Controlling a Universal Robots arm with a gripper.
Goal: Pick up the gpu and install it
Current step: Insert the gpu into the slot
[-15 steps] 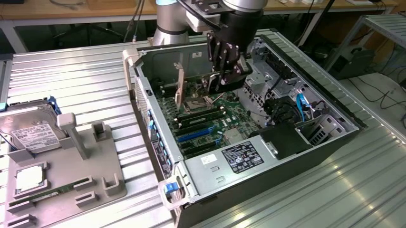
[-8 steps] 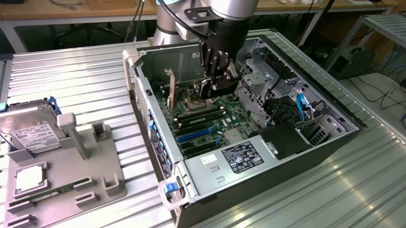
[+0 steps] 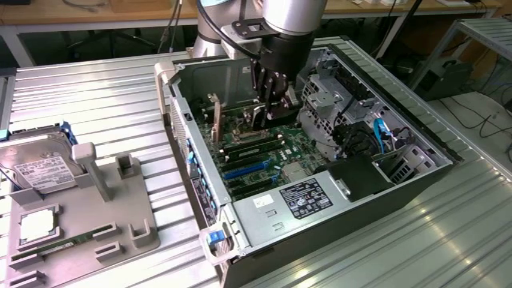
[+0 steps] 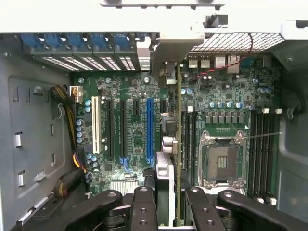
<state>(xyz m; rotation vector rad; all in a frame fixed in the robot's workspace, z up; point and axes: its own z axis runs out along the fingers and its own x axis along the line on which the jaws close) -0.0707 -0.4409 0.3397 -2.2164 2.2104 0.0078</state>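
Observation:
The gpu (image 4: 177, 120) hangs edge-on above the green motherboard (image 4: 130, 86), its pale metal bracket (image 4: 175, 48) toward the case's rear slot openings. My gripper (image 4: 171, 211) is shut on the card's near end, with one black finger (image 4: 144, 207) on each side. The card sits just beside the long blue slot (image 4: 150, 130); I cannot tell whether it touches the board. In the exterior view the gripper (image 3: 270, 114) reaches down into the open computer case (image 3: 400, 120), and the gpu (image 3: 240, 111) runs from it toward the case's rear wall.
A grey fixture (image 3: 120, 204) at the exterior view's left carries a silver hard drive (image 3: 36, 165), a processor chip (image 3: 36, 225) and a green memory stick (image 3: 48, 249). Inside the case are a drive cage (image 3: 328, 102), the power supply (image 3: 308, 201), cables (image 4: 72, 144) and the CPU socket (image 4: 221, 161).

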